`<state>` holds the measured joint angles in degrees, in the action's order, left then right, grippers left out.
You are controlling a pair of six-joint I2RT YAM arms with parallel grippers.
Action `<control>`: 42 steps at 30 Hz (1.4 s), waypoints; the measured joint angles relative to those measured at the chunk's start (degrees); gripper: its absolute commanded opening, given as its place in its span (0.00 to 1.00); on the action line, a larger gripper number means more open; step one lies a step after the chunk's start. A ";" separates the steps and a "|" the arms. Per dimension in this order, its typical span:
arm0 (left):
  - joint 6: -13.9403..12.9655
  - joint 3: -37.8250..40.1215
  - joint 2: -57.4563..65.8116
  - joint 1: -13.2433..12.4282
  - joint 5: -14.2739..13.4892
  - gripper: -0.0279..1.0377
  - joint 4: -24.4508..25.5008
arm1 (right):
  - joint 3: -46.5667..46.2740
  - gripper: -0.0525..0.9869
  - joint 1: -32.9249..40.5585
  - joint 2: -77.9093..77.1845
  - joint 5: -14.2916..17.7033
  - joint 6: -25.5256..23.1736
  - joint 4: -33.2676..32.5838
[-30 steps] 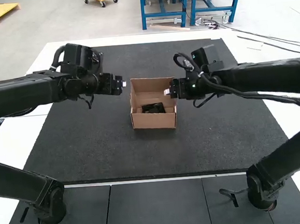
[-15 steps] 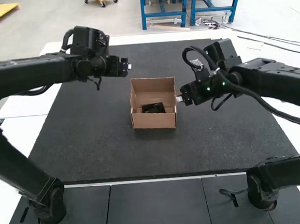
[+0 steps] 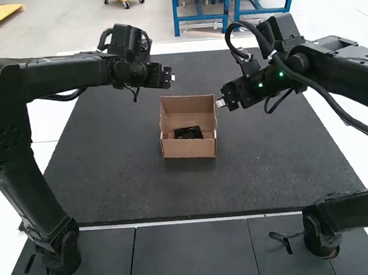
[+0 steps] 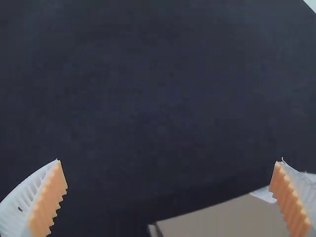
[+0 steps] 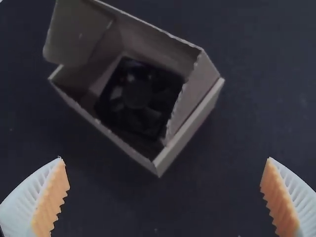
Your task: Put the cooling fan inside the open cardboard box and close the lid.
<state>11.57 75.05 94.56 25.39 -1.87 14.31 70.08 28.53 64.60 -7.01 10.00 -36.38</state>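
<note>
- A black, grainy mat (image 3: pixel 143 191) covers the middle of the table.
- A white tabletop (image 3: pixel 24 134) borders the mat at its left, right and far sides.
- Dark flat panels (image 3: pixel 193 254) lie along the mat's near edge, split by thin seams.
- Light falls evenly on the mat, and shadows are faint.

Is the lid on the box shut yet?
No, the lid is flipped open, and you can see the black fan lying inside the box.

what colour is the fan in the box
Black. The cooling fan lies inside the brown cardboard box; the right wrist view shows it best.
</note>
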 measured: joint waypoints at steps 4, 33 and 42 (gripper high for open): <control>0.00 0.61 -0.02 0.83 0.46 0.94 3.85 | 1.09 0.91 0.00 0.00 -0.02 0.17 -0.85; 0.26 -3.78 -2.03 3.50 3.21 0.94 11.08 | 6.62 0.91 0.00 2.25 -0.02 0.33 -3.96; 0.26 -8.24 -2.14 3.52 3.65 0.94 8.85 | 7.48 0.91 0.00 2.25 -0.02 0.33 -5.38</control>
<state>11.84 66.81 92.42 28.91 1.78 23.16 77.56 28.53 66.85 -7.03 10.33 -41.76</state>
